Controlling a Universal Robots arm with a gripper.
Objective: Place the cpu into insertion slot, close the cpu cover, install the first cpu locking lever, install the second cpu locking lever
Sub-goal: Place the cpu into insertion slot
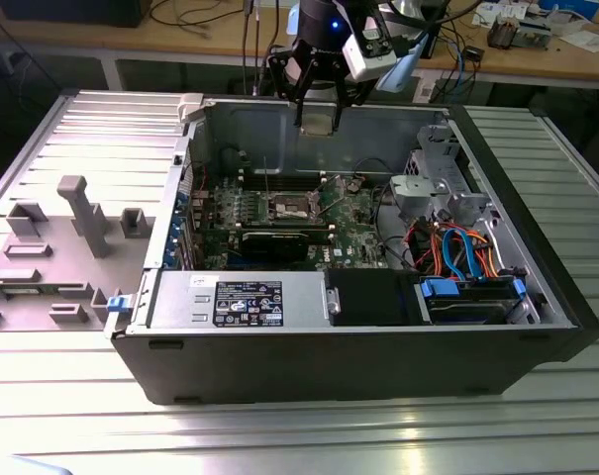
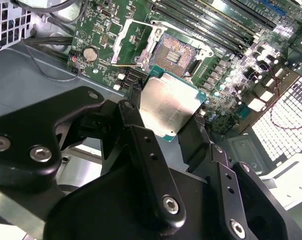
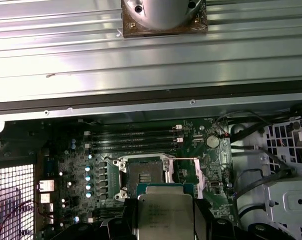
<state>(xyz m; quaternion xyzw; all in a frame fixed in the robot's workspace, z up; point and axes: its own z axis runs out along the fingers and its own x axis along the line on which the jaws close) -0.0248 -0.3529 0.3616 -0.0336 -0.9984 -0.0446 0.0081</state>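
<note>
Hovering above the bare insertion slot (image 2: pixel 176 50), the claw (image 2: pixel 164 120) is clamping the cpu (image 2: pixel 173 97); seating and every latching step are waiting.

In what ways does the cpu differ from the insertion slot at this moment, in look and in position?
The cpu has a plain silver-grey metal top; the insertion slot has a dark centre inside a silver rim. The cpu is held by the gripper in the air; the insertion slot sits in the green board, empty. Both are square.
</note>
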